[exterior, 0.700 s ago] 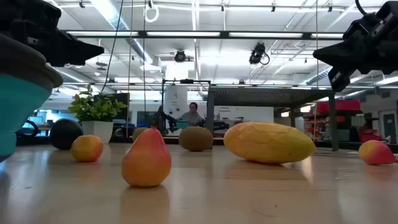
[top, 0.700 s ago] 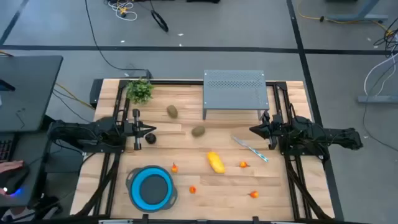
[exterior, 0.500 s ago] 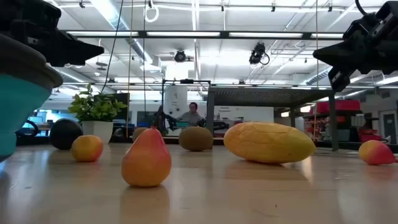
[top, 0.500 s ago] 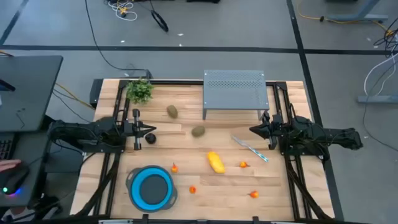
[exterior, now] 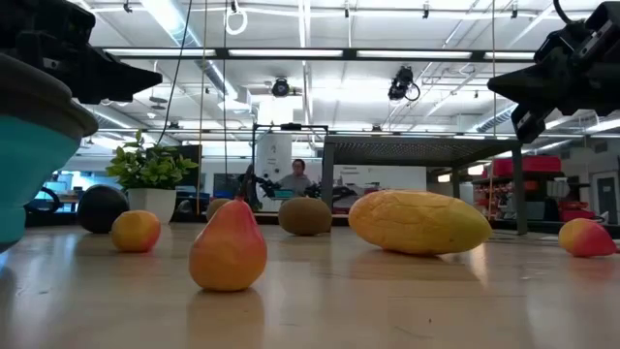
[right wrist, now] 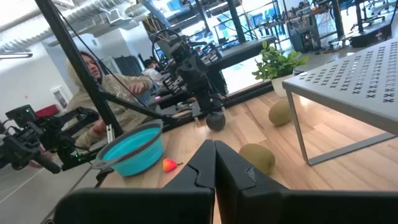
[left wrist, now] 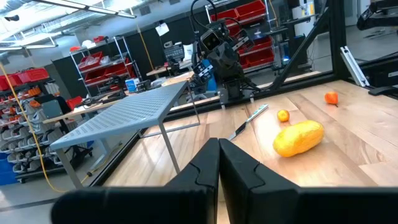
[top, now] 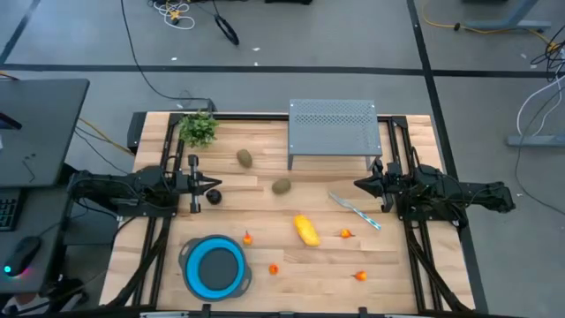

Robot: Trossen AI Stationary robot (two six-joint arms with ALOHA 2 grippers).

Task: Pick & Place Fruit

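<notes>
The oblong yellow fruit [top: 306, 230] lies mid-table, also in the low view [exterior: 419, 222]. Two brown-green ovals [top: 244, 158] [top: 282, 186] rest farther back. The dark round fruit [top: 214, 197] sits just off my left gripper's tips. Several tiny orange-red fruits [top: 248, 237] [top: 347, 234] lie nearer the front. My left gripper [top: 212, 185] hovers shut at the table's left side, above the wood. My right gripper [top: 357, 185] hovers shut at the right side. Neither touches anything.
A blue collapsible bowl [top: 214, 266] stands at the near left. A grey perforated metal stand [top: 332, 129] occupies the far middle. A green leafy sprig [top: 199, 128] sits at the far left corner. A pale-handled knife [top: 355, 211] lies by the right gripper. A person [right wrist: 93, 102] sits beyond the table.
</notes>
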